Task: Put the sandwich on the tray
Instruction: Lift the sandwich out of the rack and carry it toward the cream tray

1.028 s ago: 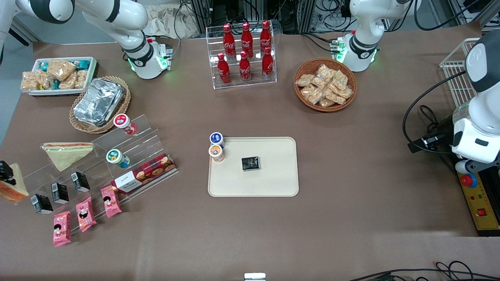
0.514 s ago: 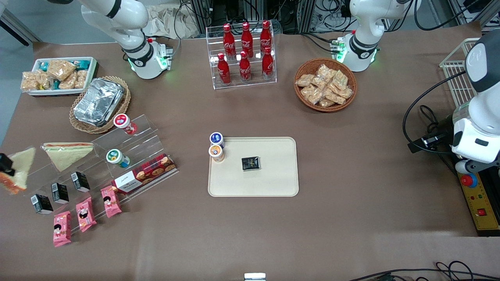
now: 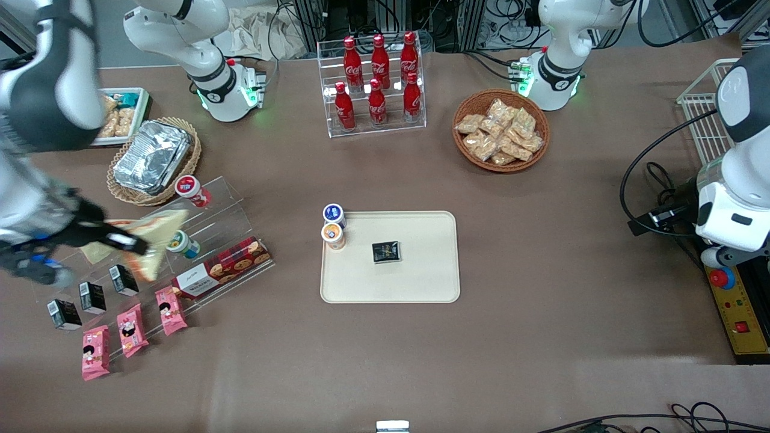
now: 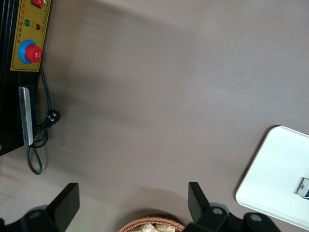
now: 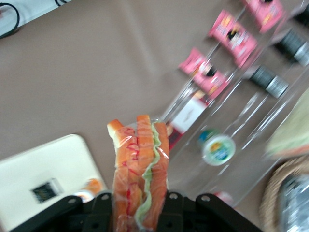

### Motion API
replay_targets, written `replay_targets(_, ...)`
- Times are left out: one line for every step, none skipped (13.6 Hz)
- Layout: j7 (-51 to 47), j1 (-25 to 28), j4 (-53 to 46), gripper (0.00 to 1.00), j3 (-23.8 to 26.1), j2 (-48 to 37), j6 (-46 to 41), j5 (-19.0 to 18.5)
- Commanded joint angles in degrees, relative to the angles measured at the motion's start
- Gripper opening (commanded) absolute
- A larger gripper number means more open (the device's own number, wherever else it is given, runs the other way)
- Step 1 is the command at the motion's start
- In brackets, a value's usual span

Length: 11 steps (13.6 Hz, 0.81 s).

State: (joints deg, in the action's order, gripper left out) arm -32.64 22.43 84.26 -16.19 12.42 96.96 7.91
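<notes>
The sandwich (image 3: 159,230) is a clear-wrapped wedge with pale bread and an orange filling face streaked with green (image 5: 139,166). My right gripper (image 3: 136,245) is shut on it and holds it in the air above the clear stepped display stand (image 3: 207,207), toward the working arm's end of the table. Black fingers (image 5: 103,209) press on both bread sides, and the gripper (image 5: 138,209) has the filling face turned to the wrist camera. The beige tray (image 3: 421,276) lies flat at the table's middle, well apart from the sandwich, and shows in the wrist view (image 5: 53,159).
A black packet (image 3: 385,251) lies on the tray, with two small cups (image 3: 332,234) at its edge. The stand carries cups, black cartons, a biscuit box (image 3: 224,273) and pink packets (image 3: 131,329). A foil-container basket (image 3: 153,157), a cola rack (image 3: 376,81) and a snack basket (image 3: 500,131) stand farther from the front camera.
The right arm has swung in from the table's edge, carrying the sandwich over the display stand toward the tray. The arm now covers the flat triangle sandwich on the stand.
</notes>
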Motion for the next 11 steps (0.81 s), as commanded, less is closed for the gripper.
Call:
replay_targets(-17.6,7.1,0.5,0.00,-0.8,0.1,0.1,-0.9)
replay_targets(-24.6,8.8,0.5,0.00,-0.8,1.0,1.3,-0.8)
replay_targets(-30.9,10.4,0.5,0.00,-0.7,1.9,3.4,-0.6)
replay_targets(-37.0,12.4,0.5,0.00,-0.7,3.2,5.2,-0.6)
replay_targets(-44.0,14.0,0.5,0.00,-0.7,4.9,7.5,-0.6)
replay_targets(-49.9,15.7,0.5,0.00,-0.7,6.5,10.3,-0.6)
replay_targets(-54.8,17.2,0.4,0.00,-0.7,8.3,13.3,-0.7)
replay_targets(-59.8,18.5,0.3,0.00,-0.8,10.1,15.9,-0.7)
replay_targets(-64.5,19.2,-0.4,0.00,-0.7,12.4,18.2,-0.7)
replay_targets(-68.7,19.5,-1.7,0.00,-0.7,15.2,20.6,-0.7)
replay_targets(-72.5,20.1,-3.0,0.00,-0.7,18.0,22.6,-0.7)
